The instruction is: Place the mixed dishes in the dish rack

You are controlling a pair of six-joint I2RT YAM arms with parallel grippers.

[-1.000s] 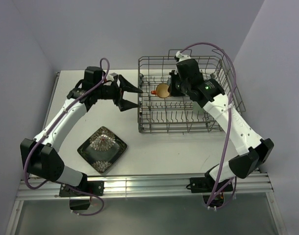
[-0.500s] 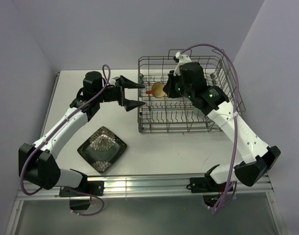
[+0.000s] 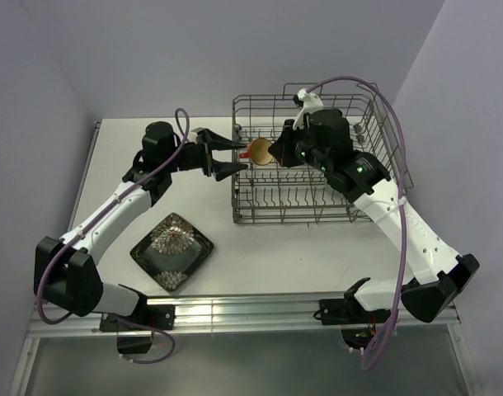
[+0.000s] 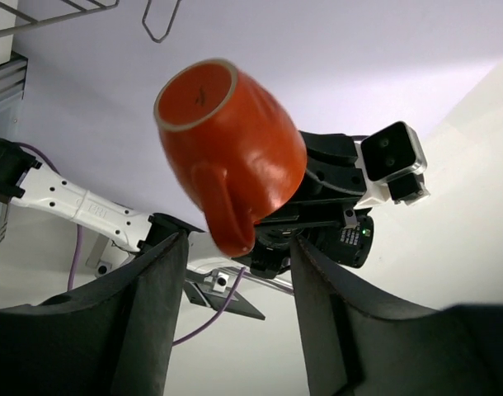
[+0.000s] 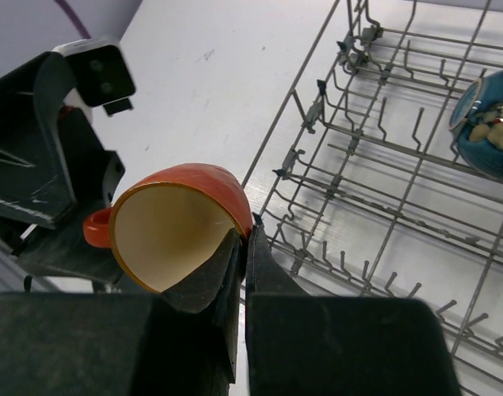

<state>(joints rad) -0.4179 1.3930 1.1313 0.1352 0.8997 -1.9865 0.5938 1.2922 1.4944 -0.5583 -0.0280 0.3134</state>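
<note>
Top external view: small orange cup (image 3: pixel 260 151) is held in the air near the left wall of the dish rack (image 3: pixel 317 221), off the wires, with both arms meeting at it.

Right jaws: pinched narrow on the cup's wall, one finger inside the cream lining and one outside (right wrist view, cup (image 5: pixel 181 223)).

Left jaws: partly spread, one on each side of the cup. Left wrist view shows a gap on both sides of the cup (image 4: pixel 235 148); no contact seen.

Cup orientation: on its side, mouth toward the right wrist camera, base and handle toward the left one.

Step, as judged: hand-over or re-grip of the cup between the arms, ahead of placing it in the rack.

Next move, as judged: the left jaws must close squarely on the handle, before the right jaws let go. The glazed curve could slip.

Dark square plate (image 3: pixel 171 252) lies on the desk (image 3: pixel 260 256), not yet loaded.

Writing: none legible. There is a faint dark mark on the cup's base, too small to read.
</note>
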